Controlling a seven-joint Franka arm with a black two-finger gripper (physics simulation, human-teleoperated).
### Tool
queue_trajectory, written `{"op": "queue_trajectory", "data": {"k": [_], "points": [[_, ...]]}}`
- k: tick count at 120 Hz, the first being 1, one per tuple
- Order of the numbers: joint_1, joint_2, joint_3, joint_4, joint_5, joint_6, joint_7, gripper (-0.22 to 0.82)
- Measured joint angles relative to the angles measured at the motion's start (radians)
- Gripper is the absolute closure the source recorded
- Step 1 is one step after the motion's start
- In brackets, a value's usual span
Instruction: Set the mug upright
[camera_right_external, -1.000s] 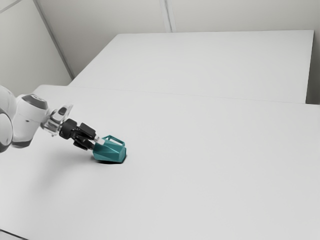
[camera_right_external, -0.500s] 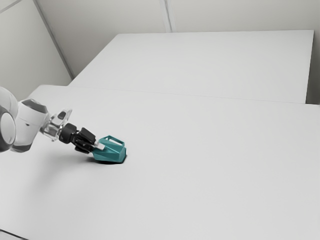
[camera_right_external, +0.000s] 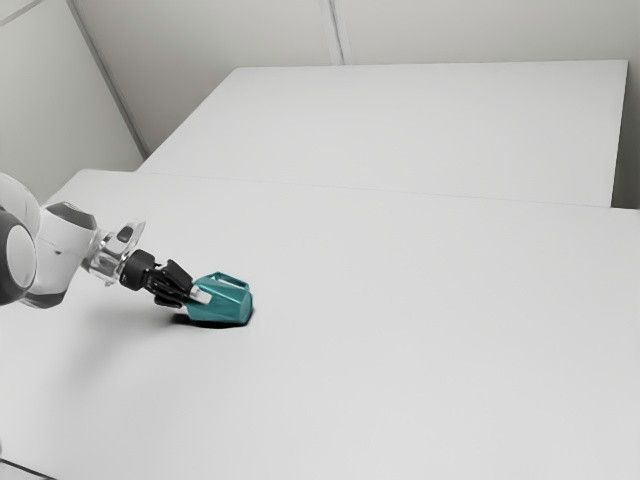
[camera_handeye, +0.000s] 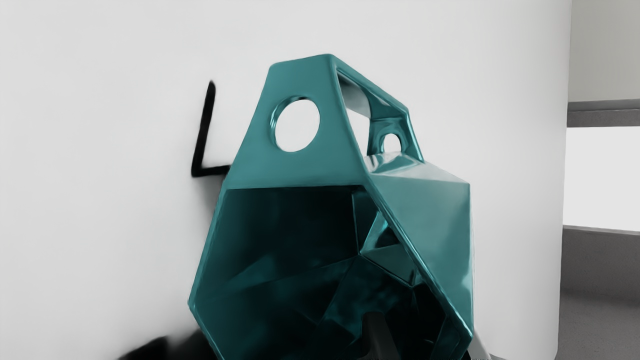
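The fingers (camera_right_external: 202, 297) stand apart, one inside the mouth of the mug (camera_handeye: 422, 215), the other outside its wall. The mug lies on its side before them, handle (camera_handeye: 300, 167) upward, upon the white bench (camera_right_external: 400, 350).

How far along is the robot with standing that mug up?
Reaching the mug looks done: the gripper is right at its open end. Getting a hold on it seems to be in hand, though I can't tell how firm that hold is. The main part is left: the mug lies on its side on the table, handle uppermost, so it must be turned onto its base and let go.
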Motion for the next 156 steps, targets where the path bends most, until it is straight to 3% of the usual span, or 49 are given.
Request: {"op": "queue_trajectory", "data": {"k": [40,108,156], "points": [[-0.004,-0.012,-0.002,0.001,-0.008,0.005,0.005,0.77],[-0.051,-0.159,-0.016,0.042,0.029,0.007,-0.009,0.79],[-0.15,-0.28,-0.147,0.072,0.431,0.224,-0.055,0.79]]}}
